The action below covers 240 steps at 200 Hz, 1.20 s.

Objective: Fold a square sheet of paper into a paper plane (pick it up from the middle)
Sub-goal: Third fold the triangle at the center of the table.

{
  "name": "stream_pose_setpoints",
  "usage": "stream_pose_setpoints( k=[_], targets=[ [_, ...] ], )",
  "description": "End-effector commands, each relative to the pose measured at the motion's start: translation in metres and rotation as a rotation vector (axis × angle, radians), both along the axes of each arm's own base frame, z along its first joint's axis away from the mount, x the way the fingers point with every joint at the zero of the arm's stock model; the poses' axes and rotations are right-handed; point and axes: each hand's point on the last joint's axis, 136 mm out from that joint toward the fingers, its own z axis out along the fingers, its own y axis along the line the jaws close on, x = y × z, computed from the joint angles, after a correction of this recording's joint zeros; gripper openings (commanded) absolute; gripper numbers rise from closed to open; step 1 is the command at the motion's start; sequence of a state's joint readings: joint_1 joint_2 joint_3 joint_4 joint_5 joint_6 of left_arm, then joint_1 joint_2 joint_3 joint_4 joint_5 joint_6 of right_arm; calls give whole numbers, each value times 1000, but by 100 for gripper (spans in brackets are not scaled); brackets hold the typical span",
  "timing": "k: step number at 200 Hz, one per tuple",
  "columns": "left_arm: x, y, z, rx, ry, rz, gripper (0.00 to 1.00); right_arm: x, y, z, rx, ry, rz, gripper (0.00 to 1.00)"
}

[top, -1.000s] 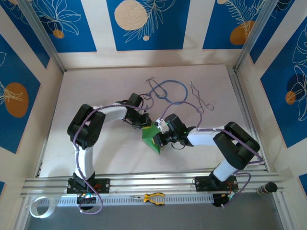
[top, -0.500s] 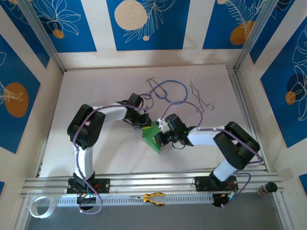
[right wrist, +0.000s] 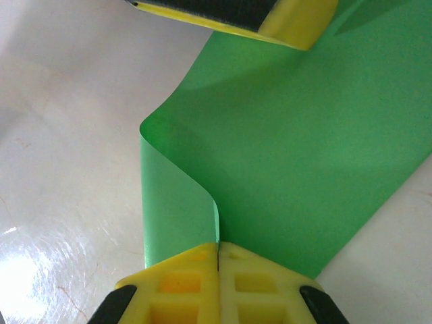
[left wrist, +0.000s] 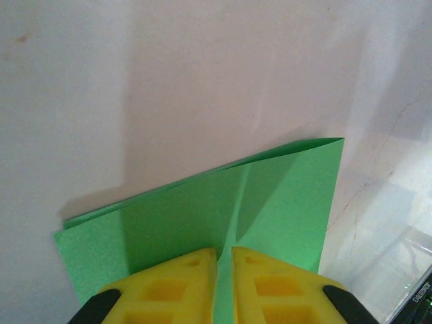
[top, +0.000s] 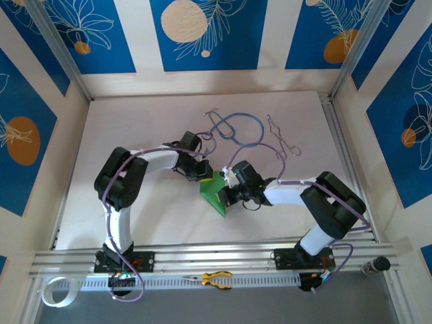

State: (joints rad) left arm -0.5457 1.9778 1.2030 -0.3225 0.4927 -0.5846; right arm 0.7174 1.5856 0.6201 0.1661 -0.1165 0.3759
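Left gripper [left wrist: 224, 266] is partly open at the square sheet of paper [left wrist: 270, 196], coming in from its 11 o'clock side, right on a crease. The sheet sits mid table [top: 121, 128], partly folded, no plane yet. Right gripper [right wrist: 218, 266], at its 3 o'clock, is pinched tight on a curled-up edge. Looks mid-fold to me. The next move would need that flap carried over to the crease and flattened while the left anchors.
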Motion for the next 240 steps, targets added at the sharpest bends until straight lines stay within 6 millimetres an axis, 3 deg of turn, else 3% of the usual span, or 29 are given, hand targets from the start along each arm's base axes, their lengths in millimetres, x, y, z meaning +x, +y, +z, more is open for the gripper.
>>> stream_pose_setpoints(
  k=[1, 240],
  targets=[
    [-11, 11, -8, 56, 24, 0, 17, -5, -3, 6, 14, 17, -5, 4],
    [-11, 9, -7, 47, 25, 3, 17, -3, -6, -11, -30, 33, -37, 3]
  ],
)
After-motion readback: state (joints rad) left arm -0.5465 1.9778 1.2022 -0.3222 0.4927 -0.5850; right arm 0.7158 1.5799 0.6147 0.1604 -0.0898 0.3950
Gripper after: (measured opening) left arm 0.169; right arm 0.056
